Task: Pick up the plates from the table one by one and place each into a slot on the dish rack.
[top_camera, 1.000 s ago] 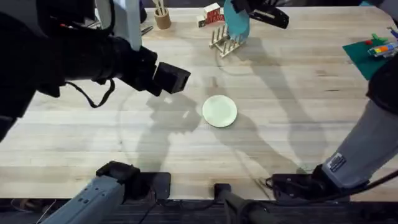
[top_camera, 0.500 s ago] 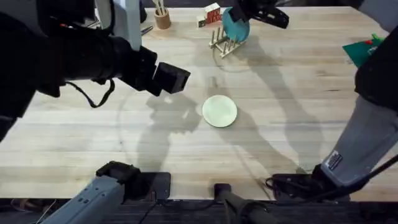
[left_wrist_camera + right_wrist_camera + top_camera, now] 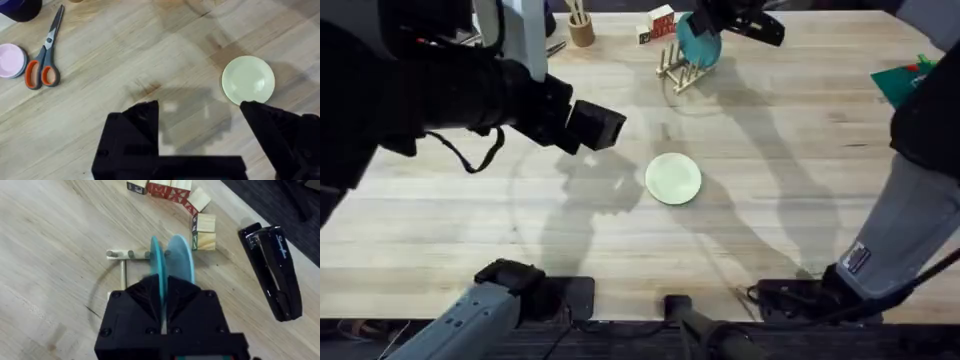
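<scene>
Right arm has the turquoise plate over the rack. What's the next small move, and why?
Probably just open the fingers to let it go. The right gripper is shut on the turquoise plate, held on edge between the dish rack pegs beside a paler blue plate. Whether it is seated is unclear.

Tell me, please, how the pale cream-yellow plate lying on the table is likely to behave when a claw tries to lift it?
The cream-yellow plate lies flat on the table, so its rim probably offers little to pinch. It looks thin and smooth, so likely light, stiff, and apt to slide if pushed.
</scene>
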`<state>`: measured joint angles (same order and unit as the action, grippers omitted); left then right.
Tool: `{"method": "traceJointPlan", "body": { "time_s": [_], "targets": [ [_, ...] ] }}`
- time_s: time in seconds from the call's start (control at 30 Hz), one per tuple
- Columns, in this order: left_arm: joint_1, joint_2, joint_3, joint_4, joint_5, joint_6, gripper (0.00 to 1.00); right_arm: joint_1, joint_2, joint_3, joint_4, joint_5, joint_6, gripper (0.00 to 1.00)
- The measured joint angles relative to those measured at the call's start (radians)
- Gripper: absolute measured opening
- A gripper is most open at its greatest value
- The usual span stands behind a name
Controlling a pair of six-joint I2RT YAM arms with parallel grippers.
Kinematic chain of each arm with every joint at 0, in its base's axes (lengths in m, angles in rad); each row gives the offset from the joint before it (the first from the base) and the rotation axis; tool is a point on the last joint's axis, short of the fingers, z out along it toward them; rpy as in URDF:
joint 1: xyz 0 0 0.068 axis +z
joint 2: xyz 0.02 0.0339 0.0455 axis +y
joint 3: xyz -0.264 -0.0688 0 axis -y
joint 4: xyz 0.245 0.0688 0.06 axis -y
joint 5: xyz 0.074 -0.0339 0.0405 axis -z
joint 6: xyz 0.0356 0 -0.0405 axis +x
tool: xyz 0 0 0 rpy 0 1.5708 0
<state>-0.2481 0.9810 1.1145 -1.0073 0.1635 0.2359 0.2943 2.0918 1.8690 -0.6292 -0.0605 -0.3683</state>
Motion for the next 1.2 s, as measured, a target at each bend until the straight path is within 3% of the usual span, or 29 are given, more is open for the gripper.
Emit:
{"method": "traceJointPlan", "body": {
  "time_s": [0.53, 0.73, 1.07, 1.2],
  "targets": [
    [0.000, 0.000, 0.000, 0.000, 0.000, 0.000, 0.993, 0.000, 0.000, 0.000, 0.002, 0.000, 0.001, 0.219],
    [0.000, 0.000, 0.000, 0.000, 0.000, 0.000, 0.994, 0.000, -0.008, 0.000, -0.007, -0.004, 0.002, 0.355],
    [0.000, 0.000, 0.000, 0.000, 0.000, 0.000, 0.994, 0.000, -0.244, 0.005, -0.153, -0.007, 0.010, 0.566],
    [0.000, 0.000, 0.000, 0.000, 0.000, 0.000, 0.994, 0.000, -0.329, 0.012, -0.250, -0.008, 0.033, 0.967]
  ]
}}
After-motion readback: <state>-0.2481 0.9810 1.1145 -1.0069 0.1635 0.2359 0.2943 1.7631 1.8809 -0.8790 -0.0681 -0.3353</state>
